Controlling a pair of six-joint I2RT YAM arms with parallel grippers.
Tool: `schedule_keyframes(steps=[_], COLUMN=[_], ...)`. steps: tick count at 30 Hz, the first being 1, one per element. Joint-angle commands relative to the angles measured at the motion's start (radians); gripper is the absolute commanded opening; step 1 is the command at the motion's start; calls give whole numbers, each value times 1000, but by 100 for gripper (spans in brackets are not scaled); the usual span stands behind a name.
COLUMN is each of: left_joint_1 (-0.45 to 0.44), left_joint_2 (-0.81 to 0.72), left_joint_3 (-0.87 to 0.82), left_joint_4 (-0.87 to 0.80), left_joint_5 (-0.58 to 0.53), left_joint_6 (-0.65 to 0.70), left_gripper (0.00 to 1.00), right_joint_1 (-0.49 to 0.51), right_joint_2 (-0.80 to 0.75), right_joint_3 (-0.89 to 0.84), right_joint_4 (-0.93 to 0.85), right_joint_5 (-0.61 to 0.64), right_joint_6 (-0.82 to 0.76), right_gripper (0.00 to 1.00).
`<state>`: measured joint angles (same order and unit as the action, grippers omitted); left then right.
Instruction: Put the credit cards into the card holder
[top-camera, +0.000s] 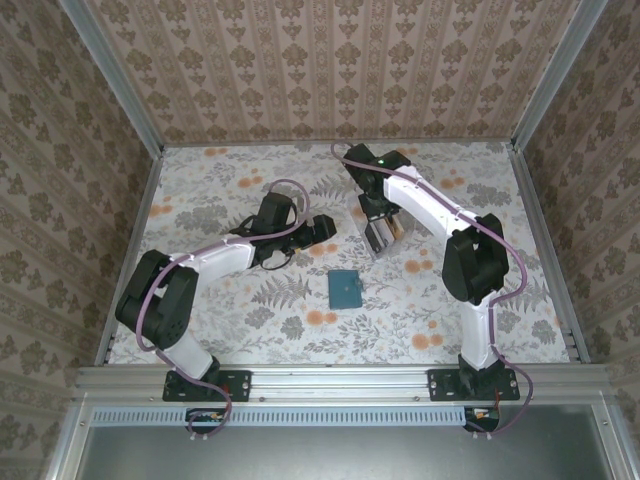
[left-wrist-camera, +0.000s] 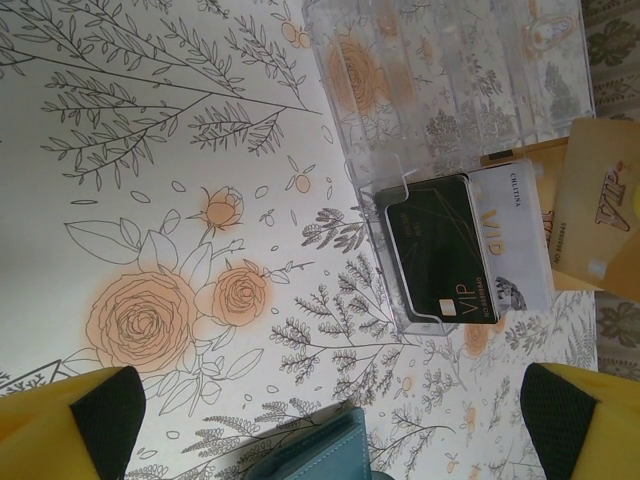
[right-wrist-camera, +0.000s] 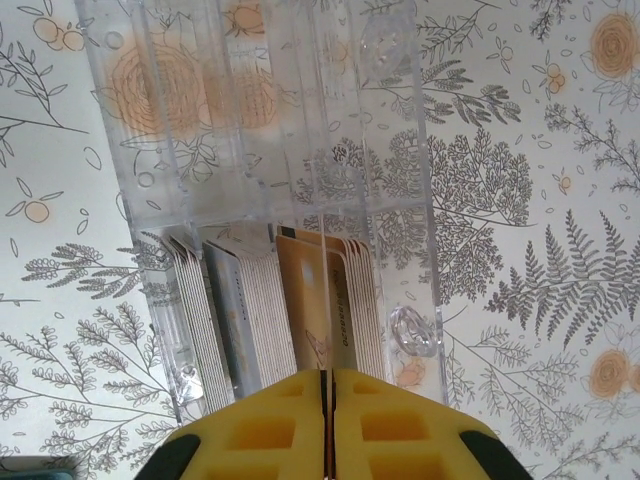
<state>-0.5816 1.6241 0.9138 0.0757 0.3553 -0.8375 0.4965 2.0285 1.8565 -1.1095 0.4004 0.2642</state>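
The right gripper (right-wrist-camera: 328, 420) is squeezing its two yellow fingers (right-wrist-camera: 260, 430) tight together. It is pinching the edge of a tan card (right-wrist-camera: 302, 300) that is standing in a clear plastic box (right-wrist-camera: 250, 100). More credit cards (right-wrist-camera: 245, 310) are standing side by side in the same box, packed close like pages in a book. From the left wrist view, a dark card (left-wrist-camera: 440, 250) and a white card (left-wrist-camera: 520, 240) are leaning at the front of the box.

The left gripper (left-wrist-camera: 330, 420) is holding its fingers wide apart and is gripping nothing. It is hanging over the flowery table (top-camera: 200, 200), just to the left of the box.

The card holder (top-camera: 345, 288) is a little teal wallet. It is lying flat and closed on the table, between the two arms. It is sitting nearer to the arm bases than the box and is not touching it. One corner of it is peeking in at the bottom of the left wrist view.
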Motion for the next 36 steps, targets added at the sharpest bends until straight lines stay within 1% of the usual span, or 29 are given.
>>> schedule_keyframes(steps=[1, 11, 15, 21, 25, 29, 32, 33, 36], left_joint_1=[-1, -1, -1, 0, 2, 3, 9, 12, 21], left_joint_2=[4, -20, -34, -52, -61, -73, -77, -76, -76], left_joint_3=[35, 43, 38, 30, 16, 9, -3, -5, -12], left_joint_4=[1, -14, -20, -34, -33, -21, 10, 24, 41], left_joint_5=[19, 24, 19, 7, 8, 19, 38, 49, 69], left_joint_6=[-6, -2, -2, -3, -10, -22, -51, -61, -98], left_gripper=[100, 100, 96, 93, 91, 87, 83, 81, 70], right_joint_1=[1, 1, -2, -13, -13, -13, -13, -13, -13], right_joint_2=[-33, -114, -181, -296, -355, -401, -425, -428, -443], right_joint_3=[28, 13, -14, -120, -218, -338, -423, -440, -488], right_joint_4=[-62, -55, -25, 83, 163, 288, 393, 411, 463], right_joint_5=[-32, -100, -160, -351, -478, -633, -722, -727, -739], right_joint_6=[-4, 20, 42, 107, 171, 253, 306, 316, 349], right_gripper=[9, 7, 3, 0, 0, 0, 0, 0, 0])
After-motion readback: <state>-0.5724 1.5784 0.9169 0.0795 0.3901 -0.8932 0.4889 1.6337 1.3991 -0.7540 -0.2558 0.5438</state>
